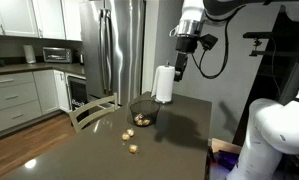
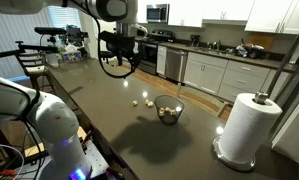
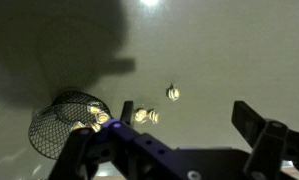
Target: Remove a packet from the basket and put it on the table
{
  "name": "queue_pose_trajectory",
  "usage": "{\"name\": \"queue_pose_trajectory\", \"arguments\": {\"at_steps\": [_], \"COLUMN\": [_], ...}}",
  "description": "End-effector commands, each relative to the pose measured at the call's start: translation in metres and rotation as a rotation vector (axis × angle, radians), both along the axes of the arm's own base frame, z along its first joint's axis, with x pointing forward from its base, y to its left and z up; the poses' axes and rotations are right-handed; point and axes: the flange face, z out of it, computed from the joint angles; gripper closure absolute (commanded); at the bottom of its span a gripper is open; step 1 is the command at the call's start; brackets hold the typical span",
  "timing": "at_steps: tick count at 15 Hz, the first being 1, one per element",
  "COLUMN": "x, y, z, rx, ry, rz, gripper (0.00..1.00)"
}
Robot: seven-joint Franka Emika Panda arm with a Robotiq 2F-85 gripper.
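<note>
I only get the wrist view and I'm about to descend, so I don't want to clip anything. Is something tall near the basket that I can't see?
Observer: Yes. A white paper-towel roll stands upright right beside the basket, in both exterior views.
Operator: How high am I?
Observer: The gripper hangs well above the table, apparently higher than the roll's top.
Operator: Anything at the table edge?
Observer: A pale chair stands against the edge just beyond the basket.
</note>
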Motion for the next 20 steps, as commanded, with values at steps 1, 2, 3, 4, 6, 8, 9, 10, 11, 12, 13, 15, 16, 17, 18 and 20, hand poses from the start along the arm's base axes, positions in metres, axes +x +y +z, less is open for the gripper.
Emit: {"name": "queue_pose_trajectory", "arguments": {"at_steps": [1, 2, 3, 4, 6, 8, 9, 10, 11, 12, 13, 15, 16, 17, 18, 20], "x": [0.0, 0.0, 0.0, 0.0, 0.0, 0.0, 0.002, 0.009, 0.01, 0.016, 0.02, 0.031, 0.039, 0.046, 0.055, 0.074], "y": [0.0, 0.0, 0.0, 0.0, 0.0, 0.0, -0.001, -0.004, -0.004, -0.006, -0.006, -0.008, -0.008, -0.008, -0.009, -0.011], "z": [0.0, 0.0, 0.0, 0.0, 0.0, 0.0, 0.001, 0.002, 0.002, 0.001, 0.001, -0.001, -0.003, -0.005, -0.008, -0.018], "rx": [0.0, 0.0, 0.0, 0.0, 0.0, 0.0, 0.0, 0.0, -0.001, -0.003, -0.007, -0.012, -0.017, -0.02, -0.025, -0.034], "ry": [0.001, 0.001, 0.001, 0.001, 0.001, 0.001, 0.002, 0.006, 0.006, 0.005, 0.003, -0.006, -0.01, -0.017, -0.019, -0.018], "rz": [0.0, 0.0, 0.0, 0.0, 0.0, 0.0, 0.0, -0.007, -0.01, -0.019, -0.025, -0.044, -0.054, -0.062, -0.075, -0.098], "gripper": [0.0, 0.0, 0.0, 0.0, 0.0, 0.0, 0.0, 0.0, 0.0, 0.0, 0.0, 0.0, 0.0, 0.0, 0.0, 0.0]}}
